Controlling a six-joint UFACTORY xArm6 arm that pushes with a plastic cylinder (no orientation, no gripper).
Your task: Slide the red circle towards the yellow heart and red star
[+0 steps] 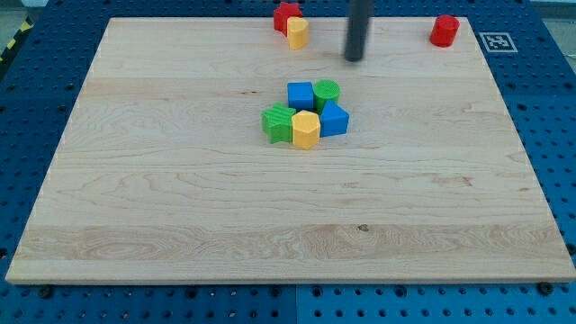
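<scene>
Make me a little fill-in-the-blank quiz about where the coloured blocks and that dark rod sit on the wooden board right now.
1. The red circle sits near the view's top ____ corner of the board.
2. The yellow heart touches the red ____ at the view's top edge.
3. My tip stands between the yellow heart and the red circle, touching ____ of them.
4. The central cluster holds two blue, two green and one ____ block.

Missing words: right; star; neither; yellow

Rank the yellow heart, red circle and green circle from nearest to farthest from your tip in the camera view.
From my tip:
1. Green circle block, below in the central cluster.
2. Yellow heart block, to the view's left, beside the red star.
3. Red circle block, to the view's right, near the top edge.

The green circle block, below in the central cluster, sits about as near as the heart; too close to call.
</scene>
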